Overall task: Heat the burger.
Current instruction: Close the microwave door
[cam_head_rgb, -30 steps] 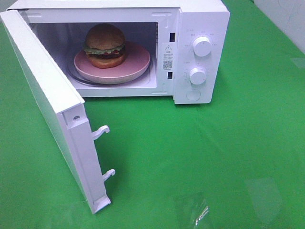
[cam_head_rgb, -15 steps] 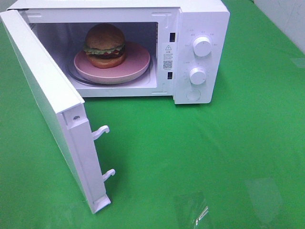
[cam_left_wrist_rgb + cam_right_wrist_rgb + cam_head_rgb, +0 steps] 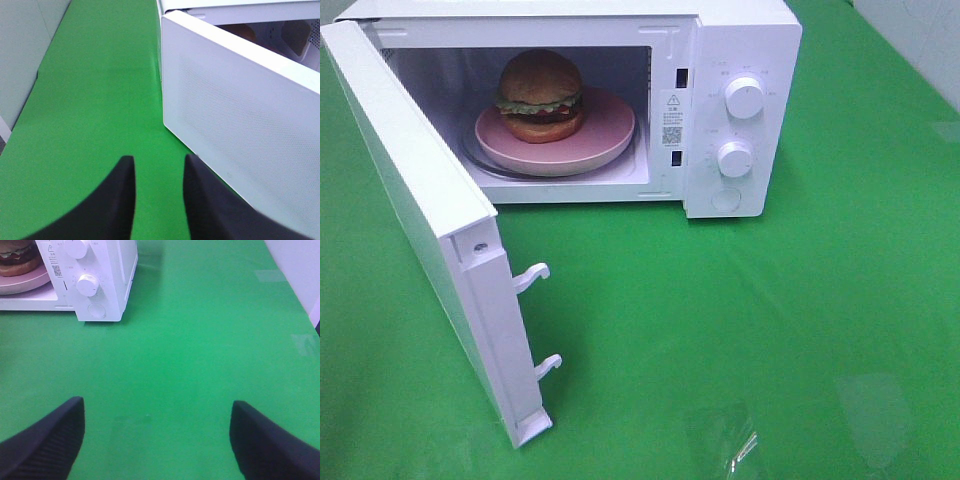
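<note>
The burger (image 3: 540, 90) has a brown domed bun, green lettuce and red filling. It sits on a round pink plate (image 3: 605, 140) inside the white microwave (image 3: 745, 40), whose door (image 3: 420, 230) is swung wide open to the left. The right wrist view shows the burger's edge (image 3: 17, 255) and the plate (image 3: 25, 284). My left gripper (image 3: 157, 162) hangs low beside the outer face of the door (image 3: 240, 130), fingers a little apart and empty. My right gripper (image 3: 157, 410) is wide open and empty over the green cloth, in front of the microwave. Neither gripper shows in the exterior view.
The microwave's panel has two white knobs (image 3: 745, 98) (image 3: 734, 158) and a round button (image 3: 725, 200). Two latch hooks (image 3: 532, 277) stick out of the door's edge. A clear scrap of plastic (image 3: 740, 450) lies on the green cloth (image 3: 800, 320) at the front.
</note>
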You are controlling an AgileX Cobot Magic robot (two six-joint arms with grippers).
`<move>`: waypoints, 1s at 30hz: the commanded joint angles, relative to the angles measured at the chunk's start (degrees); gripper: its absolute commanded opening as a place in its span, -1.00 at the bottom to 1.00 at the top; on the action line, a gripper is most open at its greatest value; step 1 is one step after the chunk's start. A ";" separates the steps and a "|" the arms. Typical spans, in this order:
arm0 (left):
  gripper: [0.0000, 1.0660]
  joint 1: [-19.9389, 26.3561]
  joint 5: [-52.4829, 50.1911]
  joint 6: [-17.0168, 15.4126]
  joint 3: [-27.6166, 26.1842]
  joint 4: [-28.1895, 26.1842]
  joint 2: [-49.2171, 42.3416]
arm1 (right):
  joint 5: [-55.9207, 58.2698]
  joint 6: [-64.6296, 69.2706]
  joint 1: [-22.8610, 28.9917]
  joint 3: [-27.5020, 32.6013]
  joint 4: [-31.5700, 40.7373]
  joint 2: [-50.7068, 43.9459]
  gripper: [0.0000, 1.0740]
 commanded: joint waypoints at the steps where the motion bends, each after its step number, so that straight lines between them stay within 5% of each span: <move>1: -1.00 -0.17 -4.53 -0.29 -0.46 -0.52 2.29 | -0.52 -0.57 -0.40 0.11 0.40 -1.55 0.41; 22: -1.00 -0.17 -28.07 -0.06 -0.11 -0.57 21.72 | -0.52 -0.57 -0.40 0.11 0.40 -1.55 0.41; 30: -1.00 -0.17 -50.71 -0.06 9.28 -1.60 31.34 | -0.52 -0.57 -0.40 0.11 0.40 -1.55 0.41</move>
